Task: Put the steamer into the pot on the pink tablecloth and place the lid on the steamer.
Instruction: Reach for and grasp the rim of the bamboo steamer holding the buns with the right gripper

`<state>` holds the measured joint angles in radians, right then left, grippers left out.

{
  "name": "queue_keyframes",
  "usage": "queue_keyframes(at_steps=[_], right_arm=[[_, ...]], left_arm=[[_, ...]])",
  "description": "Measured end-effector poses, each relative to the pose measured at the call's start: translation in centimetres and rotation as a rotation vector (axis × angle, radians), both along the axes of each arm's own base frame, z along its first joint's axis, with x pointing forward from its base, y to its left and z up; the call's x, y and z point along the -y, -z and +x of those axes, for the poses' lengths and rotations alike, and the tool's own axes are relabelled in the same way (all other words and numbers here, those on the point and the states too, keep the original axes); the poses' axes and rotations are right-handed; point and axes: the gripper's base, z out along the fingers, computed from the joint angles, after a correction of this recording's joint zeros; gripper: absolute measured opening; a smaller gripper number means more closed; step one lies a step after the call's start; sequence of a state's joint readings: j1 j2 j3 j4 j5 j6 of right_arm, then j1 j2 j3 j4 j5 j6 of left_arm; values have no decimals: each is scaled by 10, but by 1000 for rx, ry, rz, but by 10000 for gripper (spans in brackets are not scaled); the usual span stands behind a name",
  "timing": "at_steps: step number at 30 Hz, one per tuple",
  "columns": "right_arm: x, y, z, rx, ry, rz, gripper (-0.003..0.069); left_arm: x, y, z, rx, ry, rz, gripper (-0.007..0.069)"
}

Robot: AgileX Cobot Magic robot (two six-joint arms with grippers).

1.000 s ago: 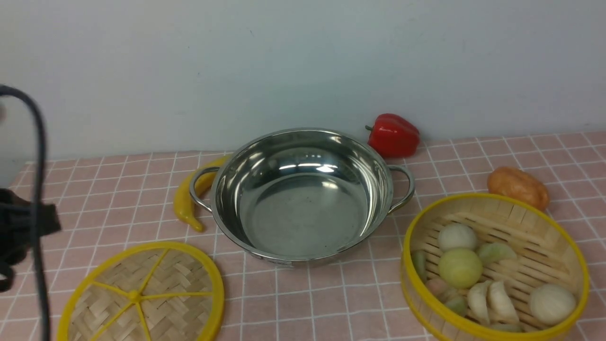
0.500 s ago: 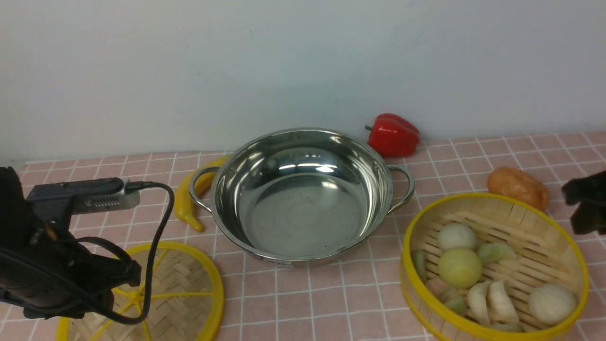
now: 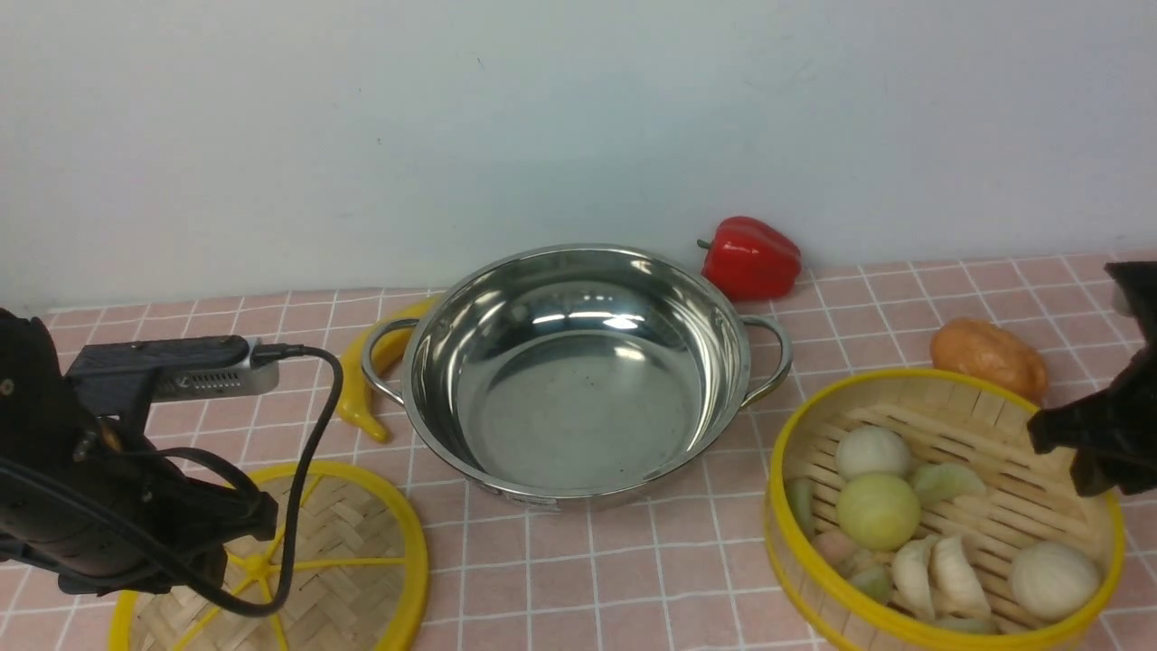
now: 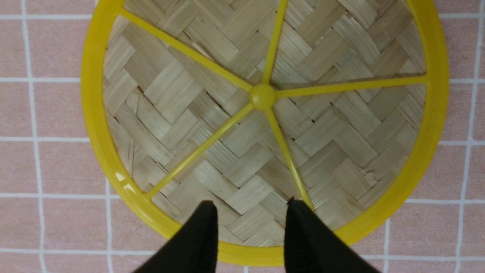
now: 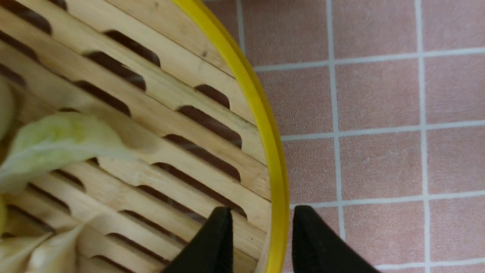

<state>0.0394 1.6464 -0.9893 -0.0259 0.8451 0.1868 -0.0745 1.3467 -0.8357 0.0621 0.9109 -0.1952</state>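
The steamer [image 3: 904, 375] stands at the right on the pink tablecloth [image 3: 633, 570] and holds buns and dumplings. The empty steel pot [image 3: 578, 407] sits at the centre. The lid [image 3: 352, 551] lies flat at the front left. My left gripper [image 4: 250, 206] is open and hovers over the lid [image 4: 261, 96], near its rim. In the front view the left arm [image 3: 108, 506] covers the lid's left part. My right gripper [image 5: 263, 212] is open, with one finger inside and one outside the steamer's yellow rim [image 5: 265, 125]. It shows at the steamer's right edge in the front view [image 3: 1080, 448].
A red bell pepper [image 3: 750, 258] lies behind the pot by the wall. A yellow banana [image 3: 357, 389] lies against the pot's left handle. An orange potato-like item [image 3: 990, 357] lies just behind the steamer. The steamer's food [image 3: 877, 511] covers only part of its floor.
The left arm came in from the left and settled over the lid. The right arm came in from the right and moved down to the steamer's right rim.
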Motion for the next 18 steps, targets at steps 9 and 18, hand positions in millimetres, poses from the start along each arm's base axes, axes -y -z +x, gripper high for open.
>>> queue_keyframes(at_steps=[9,18], right_arm=[[0,38,12,-68,4,-13,119],[1,29,3,-123,11,-19,52]], left_arm=[[0,0,0,0,3,1,243],[0,0,0,1,4,1,243]])
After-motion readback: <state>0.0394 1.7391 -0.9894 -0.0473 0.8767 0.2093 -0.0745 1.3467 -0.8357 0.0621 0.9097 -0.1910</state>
